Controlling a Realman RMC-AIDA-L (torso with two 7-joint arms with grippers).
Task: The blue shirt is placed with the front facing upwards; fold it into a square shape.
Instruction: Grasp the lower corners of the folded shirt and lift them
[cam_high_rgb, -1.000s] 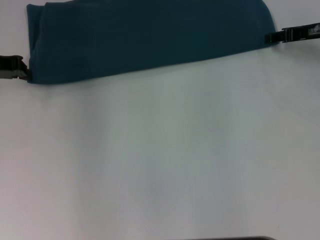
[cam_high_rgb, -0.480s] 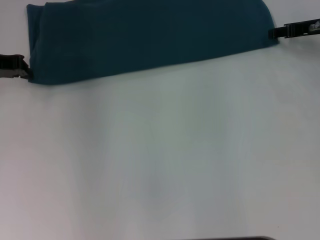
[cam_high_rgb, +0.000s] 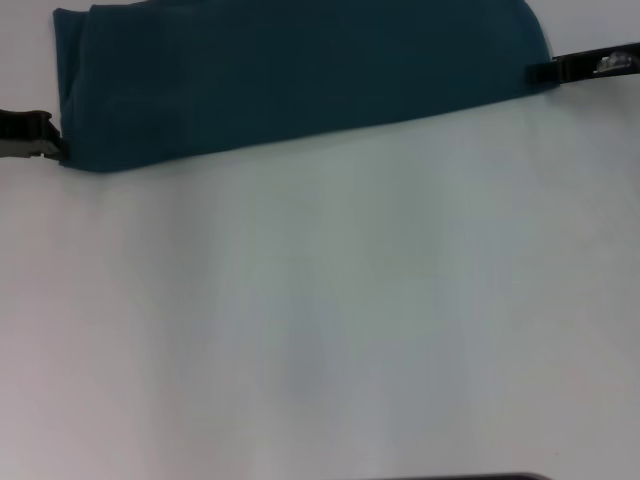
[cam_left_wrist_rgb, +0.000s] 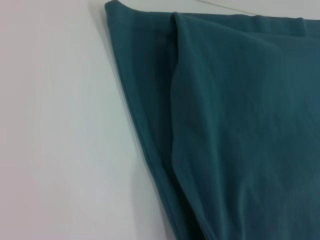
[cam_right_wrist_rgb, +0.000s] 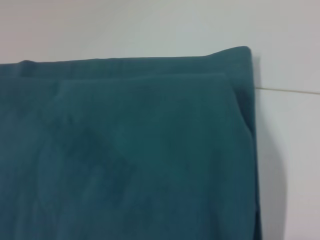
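Observation:
The blue shirt lies as a long folded band across the far part of the white table, with no lettering showing. My left gripper sits at the shirt's near left corner, touching its edge. Against the shirt's right edge rests my right gripper. The left wrist view shows the blue shirt with one layer folded over another beside a hemmed edge. In the right wrist view the blue shirt also lies in two layers, its corner flat on the table.
The white table stretches bare from the shirt toward me. A thin dark strip shows at the near edge. A faint seam line crosses the table beside the shirt's corner.
The right gripper drew slightly away from the shirt's right edge and then came back to it. The left gripper stayed at the shirt's corner. The shirt's outline is the same.

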